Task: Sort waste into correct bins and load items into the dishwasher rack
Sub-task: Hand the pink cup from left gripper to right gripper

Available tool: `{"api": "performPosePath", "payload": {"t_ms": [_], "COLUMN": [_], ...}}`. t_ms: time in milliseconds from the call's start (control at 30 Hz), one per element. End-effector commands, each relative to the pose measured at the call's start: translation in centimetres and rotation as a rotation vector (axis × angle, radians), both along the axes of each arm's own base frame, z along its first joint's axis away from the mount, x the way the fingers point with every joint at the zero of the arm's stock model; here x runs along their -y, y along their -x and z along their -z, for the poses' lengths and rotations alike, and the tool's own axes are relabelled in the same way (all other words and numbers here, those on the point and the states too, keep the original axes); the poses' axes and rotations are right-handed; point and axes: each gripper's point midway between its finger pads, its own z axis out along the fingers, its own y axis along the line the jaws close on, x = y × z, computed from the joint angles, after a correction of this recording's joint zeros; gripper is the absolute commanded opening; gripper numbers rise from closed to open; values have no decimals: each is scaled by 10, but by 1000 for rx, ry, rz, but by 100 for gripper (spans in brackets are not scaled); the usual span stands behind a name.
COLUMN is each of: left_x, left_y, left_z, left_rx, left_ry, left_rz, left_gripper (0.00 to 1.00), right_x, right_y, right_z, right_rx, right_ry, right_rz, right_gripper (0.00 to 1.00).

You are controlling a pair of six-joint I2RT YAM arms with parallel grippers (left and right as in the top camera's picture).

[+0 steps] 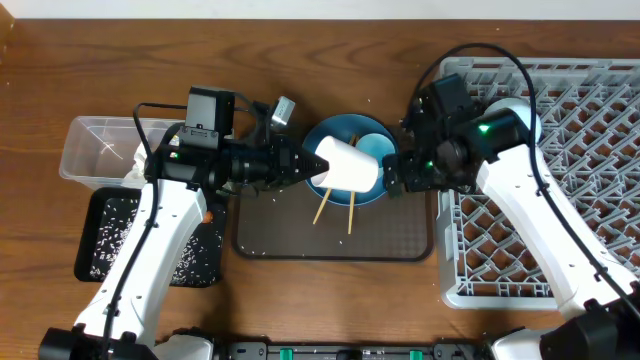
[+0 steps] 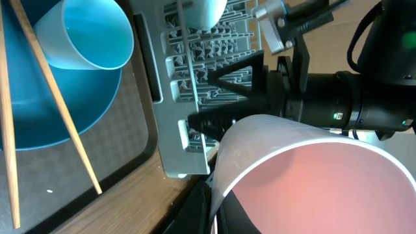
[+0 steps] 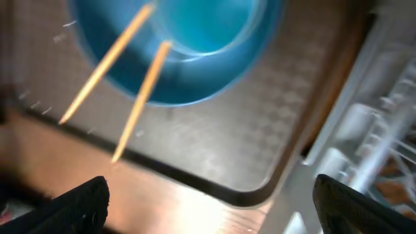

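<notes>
The left arm (image 1: 150,240) reaches in from the left of the blue plate (image 1: 345,128), forearm level, and the left gripper (image 1: 318,168) sits over the plate's left rim, jaws clamped on a pinkish-white cup (image 1: 350,165) held on its side. The right arm (image 1: 530,200) comes in from the plate's right, wrist bent toward the plate. The right gripper (image 1: 392,172) is at the plate's right rim, its fingers (image 3: 81,205) spread wide and empty, pointing mostly down.

A pinkish-white cup (image 1: 348,163) is held sideways at centre frame, over a blue plate (image 1: 335,128). Wooden chopsticks (image 1: 351,212) are propped against its lower rim.
</notes>
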Motion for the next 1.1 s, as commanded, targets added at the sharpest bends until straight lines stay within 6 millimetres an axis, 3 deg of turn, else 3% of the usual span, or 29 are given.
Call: {"api": "performPosePath", "payload": {"t_ms": [0,233,433,667,967,1067], "left_x": [1,5,10,13,13,15], "left_y": [2,9,21,34,38,40], "left_z": [-1,-10,-27,-44,-49,-49], "left_rx": [-1,-9,-27,-45,-54,-55], "left_ry": [23,84,184,284,312,312], "left_rz": [22,64,133,204,224,232], "left_gripper": [6,6,6,6,6,6], "right_x": [-18,-7,-25,-45,-59,-65], "right_y": [16,35,68,89,83,76], "right_z": [-33,-88,-136,-142,-137,-143], "right_rx": [50,176,283,301,341,355], "right_ry": [-210,-403,-656,-774,-786,-798], "right_rz": [-194,-267,-466,-614,-656,-640], "right_gripper": [99,99,99,99,99,93]}}
